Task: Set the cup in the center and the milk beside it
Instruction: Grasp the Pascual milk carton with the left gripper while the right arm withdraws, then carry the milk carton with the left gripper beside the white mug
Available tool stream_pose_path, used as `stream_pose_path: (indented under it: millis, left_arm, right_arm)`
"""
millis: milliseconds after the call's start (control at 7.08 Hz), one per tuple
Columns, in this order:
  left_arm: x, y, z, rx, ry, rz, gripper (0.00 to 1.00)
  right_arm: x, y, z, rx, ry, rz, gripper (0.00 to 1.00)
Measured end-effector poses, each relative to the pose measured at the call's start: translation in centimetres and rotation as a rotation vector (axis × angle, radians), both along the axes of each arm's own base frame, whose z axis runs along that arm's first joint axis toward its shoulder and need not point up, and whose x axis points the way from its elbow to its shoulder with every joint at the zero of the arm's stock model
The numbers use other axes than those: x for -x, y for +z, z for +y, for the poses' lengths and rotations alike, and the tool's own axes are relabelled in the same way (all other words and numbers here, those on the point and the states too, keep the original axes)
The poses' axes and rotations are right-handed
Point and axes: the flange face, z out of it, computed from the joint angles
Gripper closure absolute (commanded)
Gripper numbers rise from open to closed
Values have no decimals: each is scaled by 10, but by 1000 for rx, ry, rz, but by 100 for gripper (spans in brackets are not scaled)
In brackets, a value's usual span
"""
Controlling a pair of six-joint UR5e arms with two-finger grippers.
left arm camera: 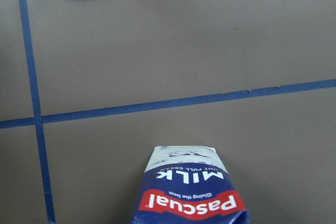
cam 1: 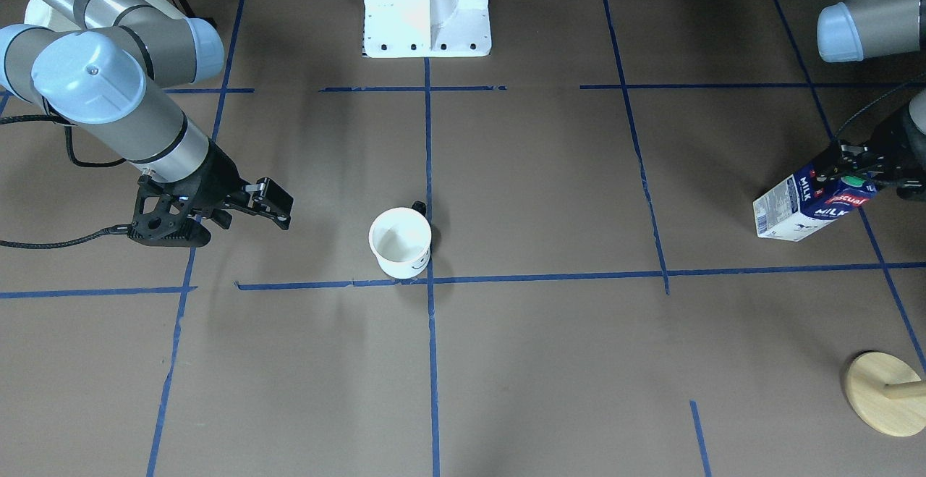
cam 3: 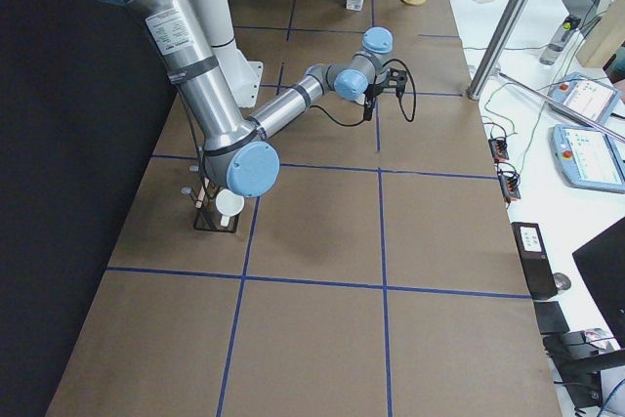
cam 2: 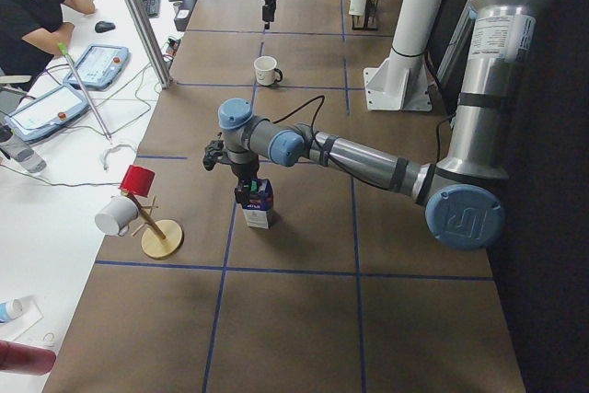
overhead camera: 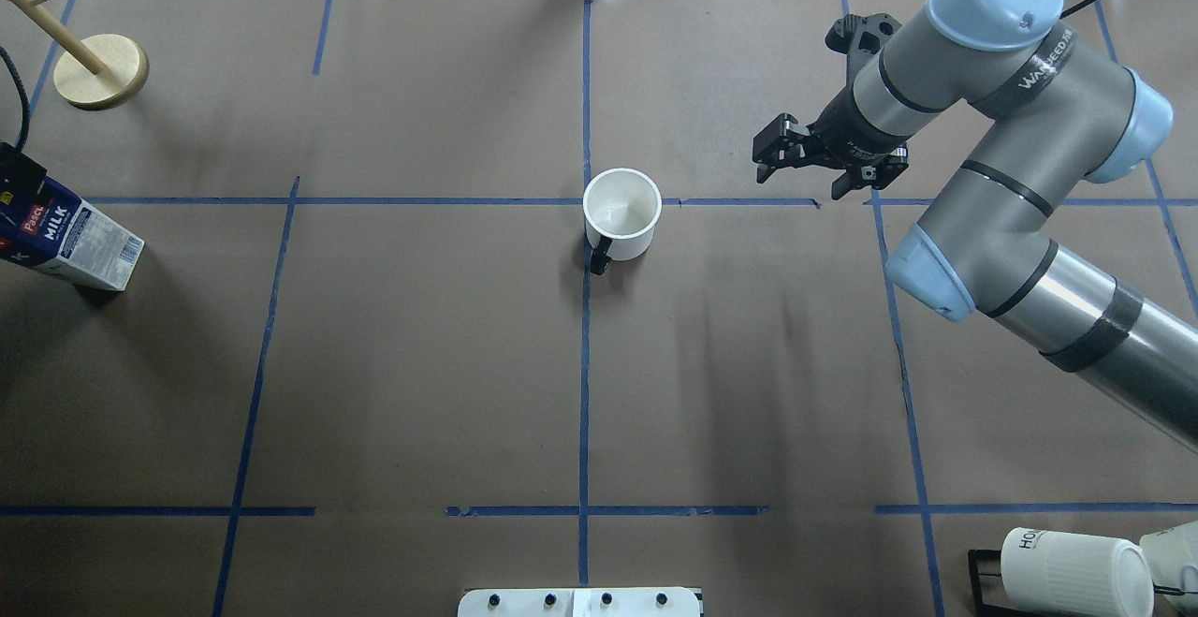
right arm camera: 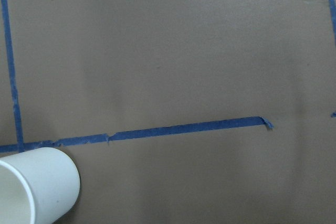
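With the smiley-face mug [cam 1: 400,242] centred and the right gripper [cam 1: 278,205] spread open, the left gripper [cam 1: 848,177], closing on the Pascual milk carton [cam 1: 799,208], should next carry it alongside.

One smiley cup [cam 1: 399,242], one milk carton [cam 1: 803,205]

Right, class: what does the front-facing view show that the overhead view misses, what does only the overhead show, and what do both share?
Front-facing only: the face drawn on the cup, and the green cap of the milk. Overhead only: lettering on a mug. Both: the cup by the tape crossing, the milk far off, the right gripper open, apart from the cup.
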Motion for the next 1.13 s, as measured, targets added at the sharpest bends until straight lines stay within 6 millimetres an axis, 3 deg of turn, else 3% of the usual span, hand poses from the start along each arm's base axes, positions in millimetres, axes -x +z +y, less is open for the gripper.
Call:
stream_pose_path:
  millis: [141, 424, 565, 707, 848, 1130]
  left_arm:
    - [0, -2, 0, 0, -2, 2, 81]
    - [-1, -25, -2, -18, -11, 22, 82]
    - [-7, -60, -13, -20, -39, 52, 82]
    - [-28, -116, -31, 0, -73, 91, 82]
    - [-74, -181, -42, 31, -85, 128, 82]
    - [-185, -278, -30, 64, -90, 150, 82]
  right_arm:
    - [-1, -1, 0, -4, -1, -1, 0]
    - [-21, 1, -6, -1, 12, -12, 0]
    - [-47, 9, -9, 1, 12, -23, 0]
    - [-76, 24, -11, -10, -1, -29, 0]
    - [-106, 45, -13, -32, -18, -24, 0]
    - [-139, 79, -10, -69, -46, -3, 0]
